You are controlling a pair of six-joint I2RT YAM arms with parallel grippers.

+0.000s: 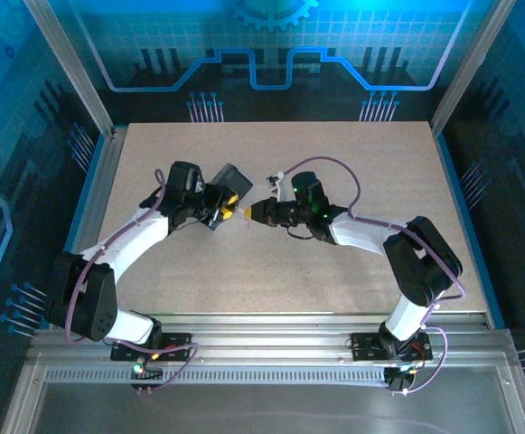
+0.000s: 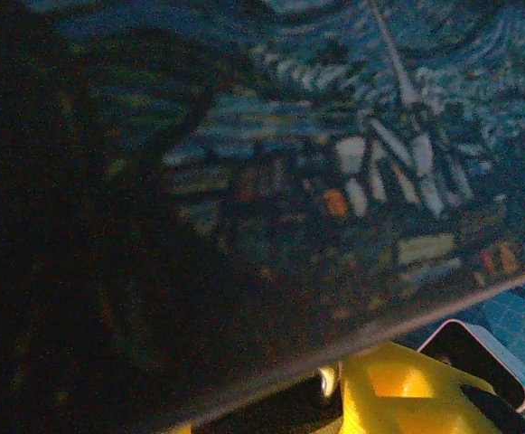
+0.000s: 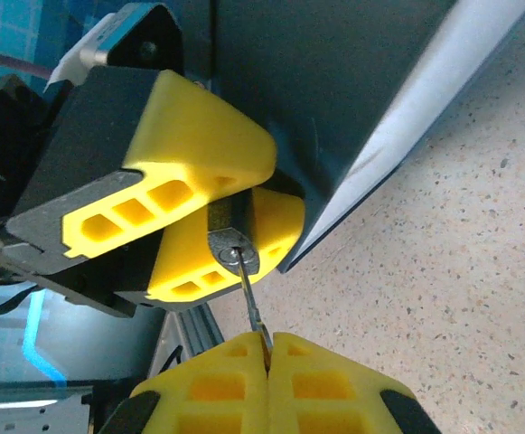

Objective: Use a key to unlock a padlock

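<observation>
Starting at the near side, your right end effector [image 3: 267, 354] is fully closed, with its two yellow fingers [image 3: 334, 384] pressed together on the key [image 3: 251, 303]. The key stands out as a thin silvery shaft, tilted slightly. Its far end meets the silvery face of the padlock [image 3: 233, 246] at the keyhole. You cannot tell from these views how deep it sits.

Beyond the key, your left end effector [image 1: 229, 211] is partly closed and clamps the padlock's dark body between its yellow fingers [image 3: 199, 154]. Behind that grip is the dark-blue tin [image 2: 352, 136], tilted with its painted face turned to the left wrist camera. Its dark side and pale edge rise just beside the padlock.

In the overhead view, both end effectors meet tip to tip above the counter [image 1: 352, 163]. The meeting point is about midway between the near and far edges and somewhat left of centre. The padlock and key are held in the air there, off the surface
</observation>
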